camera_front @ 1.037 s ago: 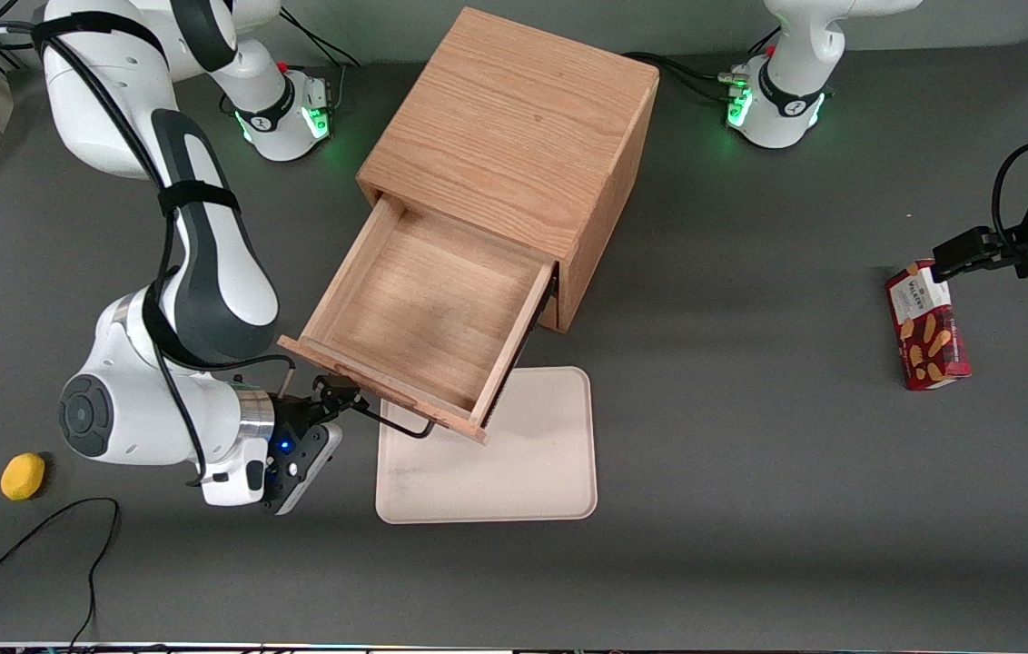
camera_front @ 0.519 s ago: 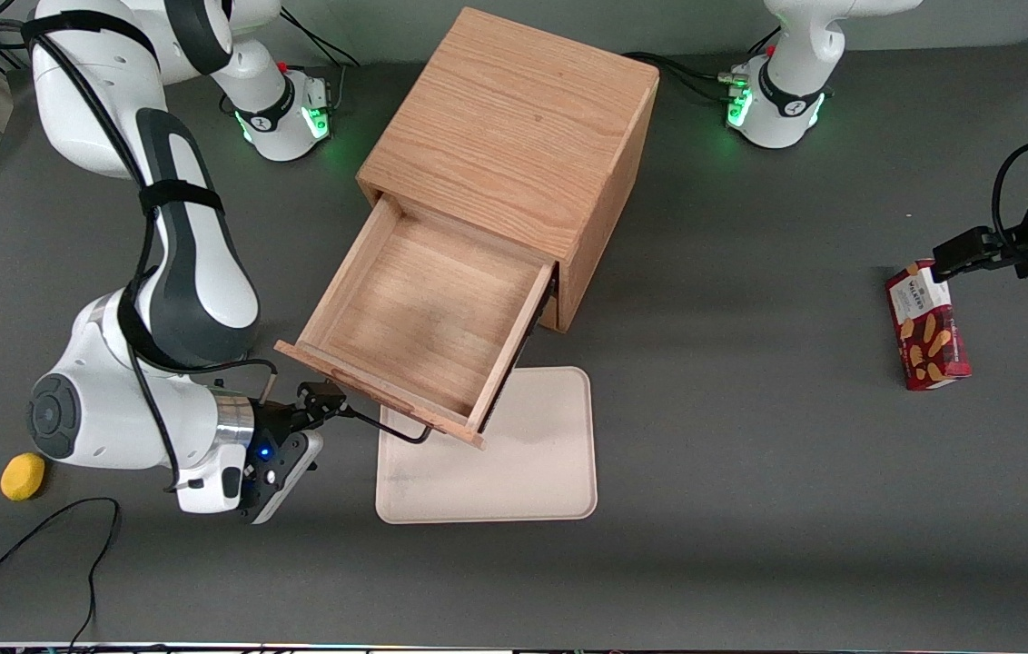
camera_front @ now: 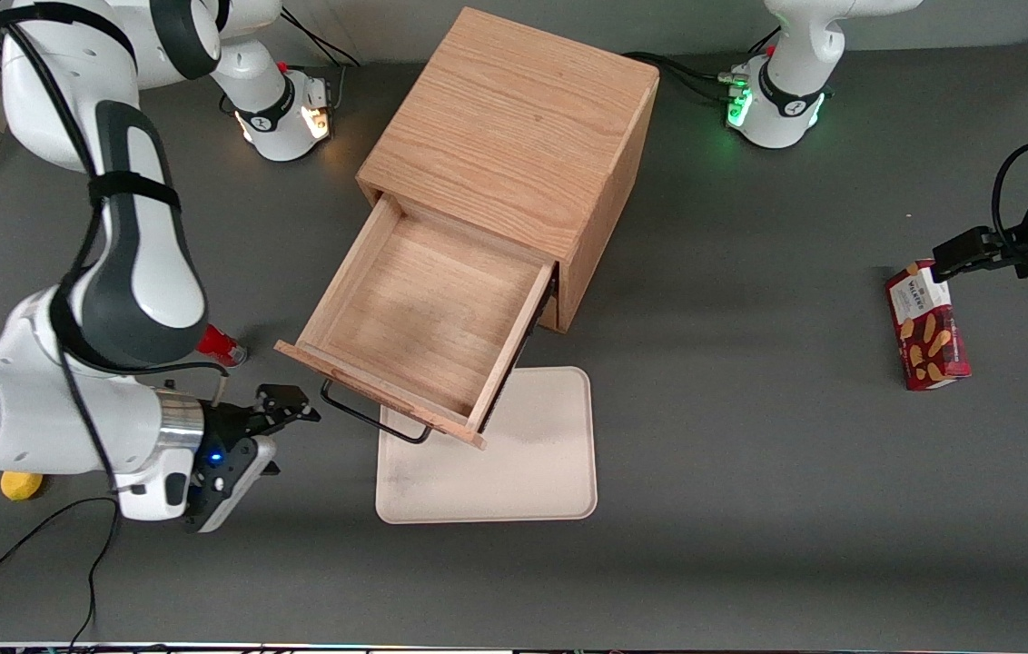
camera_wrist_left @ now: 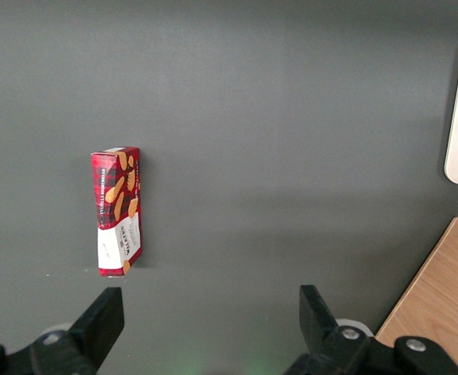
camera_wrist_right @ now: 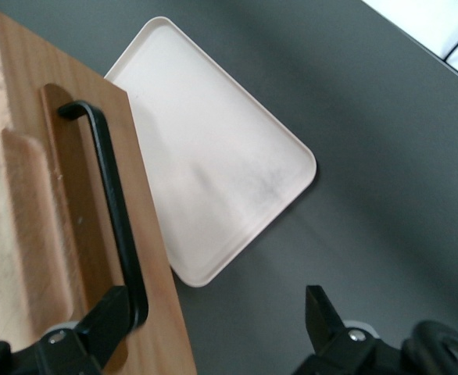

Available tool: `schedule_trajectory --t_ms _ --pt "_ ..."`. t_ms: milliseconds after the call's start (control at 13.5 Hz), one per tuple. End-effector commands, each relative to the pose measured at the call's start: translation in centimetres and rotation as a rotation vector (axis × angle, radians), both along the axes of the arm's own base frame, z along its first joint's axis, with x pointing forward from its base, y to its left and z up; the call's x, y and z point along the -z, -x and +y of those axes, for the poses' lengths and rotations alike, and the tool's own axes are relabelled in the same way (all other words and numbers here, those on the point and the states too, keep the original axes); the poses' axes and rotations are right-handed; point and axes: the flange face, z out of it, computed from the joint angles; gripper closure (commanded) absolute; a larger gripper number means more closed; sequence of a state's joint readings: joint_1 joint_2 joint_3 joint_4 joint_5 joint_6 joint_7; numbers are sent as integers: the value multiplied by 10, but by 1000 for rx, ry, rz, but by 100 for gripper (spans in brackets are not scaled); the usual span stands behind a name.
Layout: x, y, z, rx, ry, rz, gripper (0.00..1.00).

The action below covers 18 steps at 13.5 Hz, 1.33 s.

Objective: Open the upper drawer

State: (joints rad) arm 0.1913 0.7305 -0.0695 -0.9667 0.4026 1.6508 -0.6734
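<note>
The upper drawer [camera_front: 423, 309] of the oak cabinet [camera_front: 514, 127] stands pulled far out, its inside bare. Its thin black bar handle [camera_front: 370, 421] hangs over the cream tray. My right gripper [camera_front: 289, 411] is open and empty, just off the handle's end toward the working arm's end of the table, not touching it. In the right wrist view the handle [camera_wrist_right: 112, 211] runs along the drawer front [camera_wrist_right: 147, 258], and the gripper [camera_wrist_right: 213, 322] holds nothing; one fingertip [camera_wrist_right: 108, 319] sits beside the handle's end. The lower drawer is hidden under the upper one.
A cream tray [camera_front: 523, 463] lies on the table under the drawer's front, also in the right wrist view [camera_wrist_right: 221, 172]. A small red object [camera_front: 222, 346] and a yellow one [camera_front: 21, 486] lie by the working arm. A red biscuit box [camera_front: 927, 325] lies toward the parked arm's end.
My gripper has let go of the handle and drawn back from it toward the working arm's end of the table. The drawer stays pulled out. The red object has come into view.
</note>
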Motion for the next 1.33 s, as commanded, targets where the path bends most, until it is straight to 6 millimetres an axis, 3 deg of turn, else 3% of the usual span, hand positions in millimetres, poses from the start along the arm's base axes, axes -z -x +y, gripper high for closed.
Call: schedule_trajectory --t_ms 0,222,370,519,667,741,889,1185,1259 --pt "-40 10 -26 4 27 -5 0" --pt "-84 36 -65 60 159 32 0" --pt "-99 65 -88 254 300 148 0" --pt "-103 95 -111 353 320 196 0" --pt "-105 137 -129 471 353 188 0" --pt "-101 162 -119 535 400 191 0" --pt "-108 191 -122 615 407 208 0" --pt "-125 209 -126 793 431 271 0" --pt "-129 211 -136 824 432 281 0"
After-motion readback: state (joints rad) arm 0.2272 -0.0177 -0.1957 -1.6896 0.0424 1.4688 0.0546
